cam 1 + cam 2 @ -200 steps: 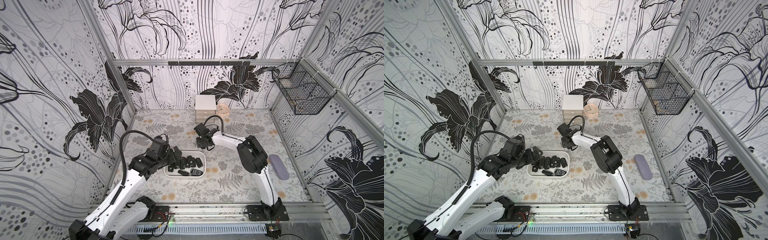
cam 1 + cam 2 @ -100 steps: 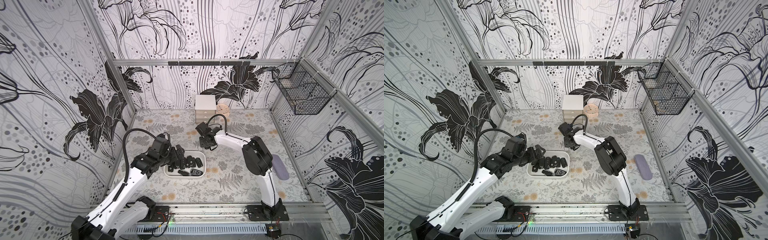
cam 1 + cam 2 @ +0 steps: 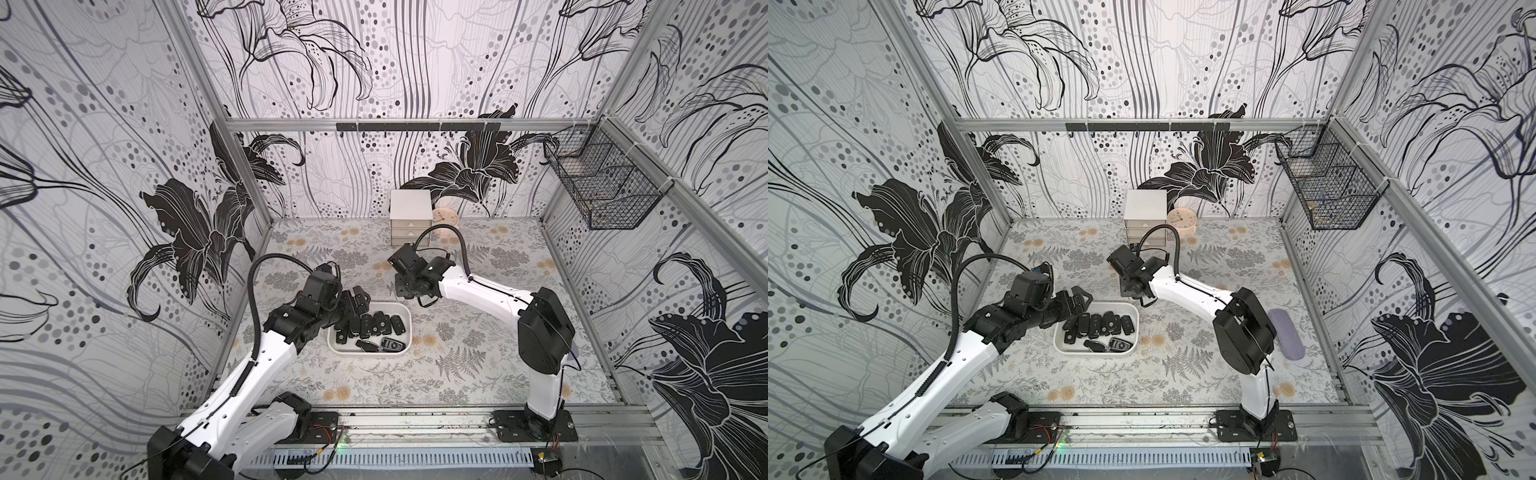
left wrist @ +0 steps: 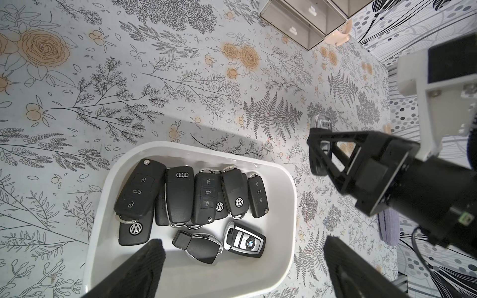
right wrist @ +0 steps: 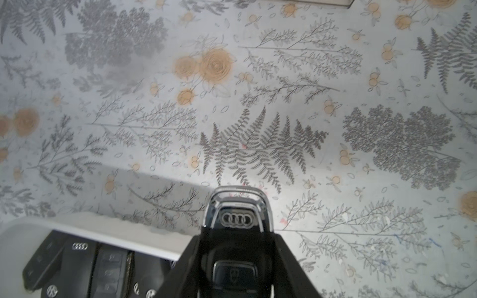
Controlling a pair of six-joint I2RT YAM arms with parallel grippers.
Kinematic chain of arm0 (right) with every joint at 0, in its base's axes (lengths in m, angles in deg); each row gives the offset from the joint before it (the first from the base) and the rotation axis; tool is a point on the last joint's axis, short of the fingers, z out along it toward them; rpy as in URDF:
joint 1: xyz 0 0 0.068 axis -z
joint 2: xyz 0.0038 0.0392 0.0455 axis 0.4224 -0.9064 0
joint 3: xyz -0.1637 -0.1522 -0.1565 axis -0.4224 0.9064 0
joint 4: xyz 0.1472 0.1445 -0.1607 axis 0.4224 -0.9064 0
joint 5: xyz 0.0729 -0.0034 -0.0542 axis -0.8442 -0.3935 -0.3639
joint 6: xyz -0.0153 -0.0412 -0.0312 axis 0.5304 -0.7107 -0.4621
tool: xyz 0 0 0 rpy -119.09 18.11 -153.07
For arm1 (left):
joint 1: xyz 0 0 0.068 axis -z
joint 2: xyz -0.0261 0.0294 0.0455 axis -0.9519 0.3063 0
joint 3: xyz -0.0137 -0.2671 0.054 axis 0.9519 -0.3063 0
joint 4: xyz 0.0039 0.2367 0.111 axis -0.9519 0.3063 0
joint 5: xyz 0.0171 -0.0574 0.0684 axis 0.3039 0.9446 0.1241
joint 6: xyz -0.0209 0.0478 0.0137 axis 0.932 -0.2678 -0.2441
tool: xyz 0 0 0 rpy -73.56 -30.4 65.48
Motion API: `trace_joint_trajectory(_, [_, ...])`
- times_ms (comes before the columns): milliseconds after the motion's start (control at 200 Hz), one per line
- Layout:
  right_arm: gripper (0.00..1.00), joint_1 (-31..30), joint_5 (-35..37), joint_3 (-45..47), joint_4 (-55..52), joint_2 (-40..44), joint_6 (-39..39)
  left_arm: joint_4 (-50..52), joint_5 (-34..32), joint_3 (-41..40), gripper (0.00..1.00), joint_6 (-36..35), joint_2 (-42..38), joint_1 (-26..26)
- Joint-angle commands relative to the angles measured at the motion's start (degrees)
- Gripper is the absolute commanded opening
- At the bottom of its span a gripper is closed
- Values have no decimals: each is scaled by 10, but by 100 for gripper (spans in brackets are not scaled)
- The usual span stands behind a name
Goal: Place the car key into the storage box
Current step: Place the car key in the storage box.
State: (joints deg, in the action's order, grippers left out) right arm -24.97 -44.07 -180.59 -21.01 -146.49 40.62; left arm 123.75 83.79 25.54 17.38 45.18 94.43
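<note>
- Since a second ago the right arm's elbow has swung out toward the side wall. In a top view it now hides most of the lilac oblong pad (image 3: 1286, 336) lying on the counter (image 3: 478, 374).
- The right fingers (image 4: 318, 140) have risen higher above the counter. They grip the car key (image 5: 236, 219) as before.
- The left arm has hardly shifted. Its left fingers (image 3: 1079, 298) stay spread wide at the box's left end, holding nothing.
- The car key is a glossy black fob with a chrome loop end and a four-ring badge. It hangs above the counter just beyond the box's far right corner, outside the rim and not touching it.
- The storage box is smooth white plastic, shallow, with rounded corners and low walls.
- Inside lies a row of black flip fobs with ring and VW badges. In front of them are a silver-trimmed fob with a round blue-and-white badge and a black fob edged in chrome.
- The fingers are matte black with open triangular trusses, and the left pair shows ribbed faces.
- The counter cover is a pale print of grey ferns and orange roses.
- A white drawer cabinet (image 3: 409, 216) stands at the back wall, and a black wire basket (image 3: 602, 195) hangs on the right wall.
</note>
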Motion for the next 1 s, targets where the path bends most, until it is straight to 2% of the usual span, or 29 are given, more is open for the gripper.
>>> trace_joint_trajectory(0, [41, -29, 17, 19, -22, 27, 43, -11, -5, 17, 99, -18, -6, -17])
trace_joint_trajectory(270, [41, -73, 10, 44, -22, 19, 79, 5, -17, 21, 99, -24, -27, -51])
trace_joint_trajectory(661, [41, -90, -15, 45, -10, -27, 105, 11, -6, 19, 99, -28, -25, -65])
trace_joint_trajectory(991, [41, -92, 0, 43, -14, -65, 124, 12, 1, 18, 99, -29, -21, -70])
